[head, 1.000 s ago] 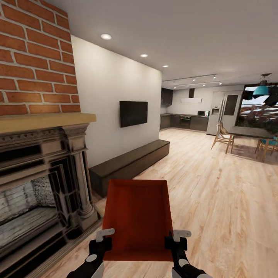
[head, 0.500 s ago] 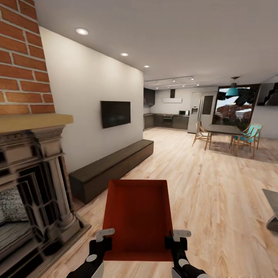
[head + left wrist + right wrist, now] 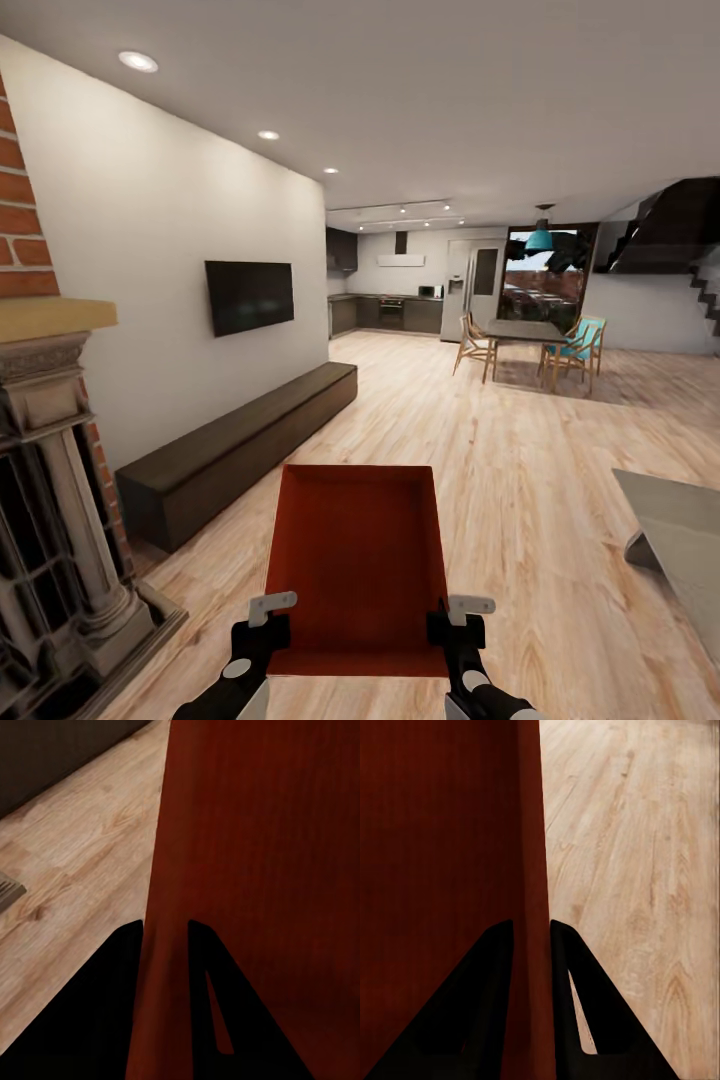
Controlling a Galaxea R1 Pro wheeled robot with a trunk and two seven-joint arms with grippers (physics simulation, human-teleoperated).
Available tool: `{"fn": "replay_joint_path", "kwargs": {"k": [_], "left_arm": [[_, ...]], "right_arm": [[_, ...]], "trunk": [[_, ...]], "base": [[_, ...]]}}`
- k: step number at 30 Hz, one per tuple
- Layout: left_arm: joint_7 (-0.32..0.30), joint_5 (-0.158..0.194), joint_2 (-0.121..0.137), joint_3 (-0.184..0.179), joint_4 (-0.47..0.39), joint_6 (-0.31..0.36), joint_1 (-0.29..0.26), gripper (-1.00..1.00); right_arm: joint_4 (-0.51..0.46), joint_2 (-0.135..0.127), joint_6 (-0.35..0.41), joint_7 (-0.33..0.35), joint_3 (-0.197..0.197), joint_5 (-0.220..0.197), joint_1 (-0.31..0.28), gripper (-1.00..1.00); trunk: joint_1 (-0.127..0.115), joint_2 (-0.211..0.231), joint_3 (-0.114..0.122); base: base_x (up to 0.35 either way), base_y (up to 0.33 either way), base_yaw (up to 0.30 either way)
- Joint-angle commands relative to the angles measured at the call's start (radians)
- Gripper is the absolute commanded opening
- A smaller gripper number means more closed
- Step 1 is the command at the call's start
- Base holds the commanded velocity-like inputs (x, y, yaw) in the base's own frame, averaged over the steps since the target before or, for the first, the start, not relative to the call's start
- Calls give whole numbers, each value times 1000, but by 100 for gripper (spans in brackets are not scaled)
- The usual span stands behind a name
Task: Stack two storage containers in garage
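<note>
So the orange-red box (image 3: 357,565) is carried out front, level, over the wood floor (image 3: 520,480) in the living room, bench (image 3: 235,450) off to the left, fireplace (image 3: 50,500) at the far left edge; left gripper (image 3: 262,628) is pinched onto the box's left wall, right gripper (image 3: 457,625) onto its right wall, one finger inside and one outside each time; walls look thin and straight, so I'd guess it's light and stiff but a bit slick; holding low on both side walls seems the sane way to stop it twisting.
</note>
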Motion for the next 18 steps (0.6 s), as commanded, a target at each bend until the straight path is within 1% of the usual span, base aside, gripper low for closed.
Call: {"fn": "replay_joint_path", "kwargs": {"k": [1, 18], "left_arm": [[-66, 16, 1, -14, 3, 64, -1, -100], [-66, 15, 1, -14, 3, 64, -1, -100]], "right_arm": [[-2, -6, -10, -27, 54, -2, -1, -100], [-2, -6, -10, -27, 54, -2, -1, -100]], "trunk": [[0, -1, -1], [0, -1, -1]], "base": [[109, 0, -286], [119, 0, -286]]}}
